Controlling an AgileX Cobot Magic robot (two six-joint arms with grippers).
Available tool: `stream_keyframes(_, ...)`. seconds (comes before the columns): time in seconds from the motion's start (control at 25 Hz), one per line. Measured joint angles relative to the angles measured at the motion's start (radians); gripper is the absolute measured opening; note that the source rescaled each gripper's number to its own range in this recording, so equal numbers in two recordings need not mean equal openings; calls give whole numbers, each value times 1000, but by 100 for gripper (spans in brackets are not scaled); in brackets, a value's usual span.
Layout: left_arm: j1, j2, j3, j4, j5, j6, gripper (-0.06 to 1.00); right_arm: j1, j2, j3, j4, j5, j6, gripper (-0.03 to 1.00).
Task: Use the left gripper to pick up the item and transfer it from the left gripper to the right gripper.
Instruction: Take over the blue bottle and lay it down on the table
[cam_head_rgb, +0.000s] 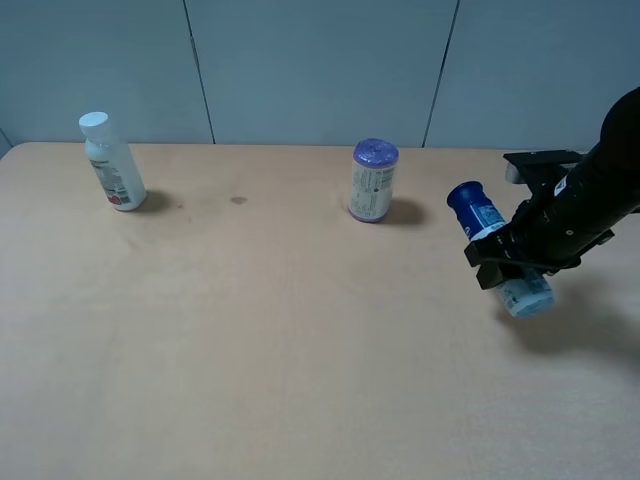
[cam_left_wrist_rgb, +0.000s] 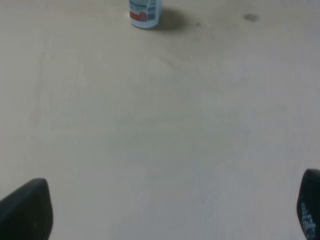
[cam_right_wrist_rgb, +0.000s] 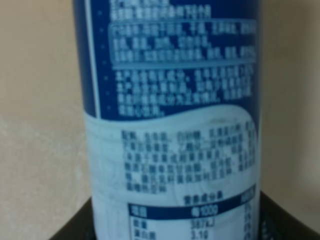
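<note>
Beige worktop (cam_head_rgb: 250, 350), grey-blue panelled wall (cam_head_rgb: 320, 60) behind it. Three containers in view, all capped and opaque, so contents can't be told.

Item: tall slim bottle with dark blue cap (cam_head_rgb: 480, 215), at right side of the scene. Right hand (cam_head_rgb: 505, 258) is clamped around its middle. Bottle is tilted, with cap end pointing up and to the far left and pale base end lower toward the near right. It looks lifted off the worktop; its shadow falls apart from it, further to the near right. Right wrist view is filled by the label: blue upper band with white print, white lower part with small text and a table of figures. Dark finger edges show on either side at the base of that view, pressed against the bottle.

Left hand (cam_left_wrist_rgb: 167, 212) can't be seen from the high camera. Its wrist view shows two black fingertips (cam_left_wrist_rgb: 25, 212) spread wide apart at opposite edges, so it is open and holding no object; only bare worktop shows between them.

White bottle with white cap (cam_head_rgb: 112, 162) stands at the far left, leaning slightly, with a printed label carrying a red patch near the base. Its lower part also shows in the left wrist view, well apart from the left hand.

Short container with purple top (cam_head_rgb: 374, 180) stands upright, far centre, white printed label. It is left of the held bottle and not touching it.

Small dark spot (cam_head_rgb: 238, 200) marks the worktop between the white bottle and the short container.
</note>
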Motion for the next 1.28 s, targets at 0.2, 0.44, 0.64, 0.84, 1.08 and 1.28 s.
stream_keyframes(0.2,0,0,0,0,0,0,96,0,45,0,10,-14,-19,14)
stream_keyframes(0.44,0,0,0,0,0,0,96,0,81,0,26,-48,-30,14)
stream_keyframes(0.64,0,0,0,0,0,0,96,0,116,0,27,-51,-30,14)
stream_keyframes(0.84,0,0,0,0,0,0,96,0,117,0,29,-51,-30,14)
stream_keyframes(1.08,0,0,0,0,0,0,96,0,117,-2,22,-68,-30,57)
stream_keyframes(1.28,0,0,0,0,-1,0,96,0,117,-4,18,-88,-30,96)
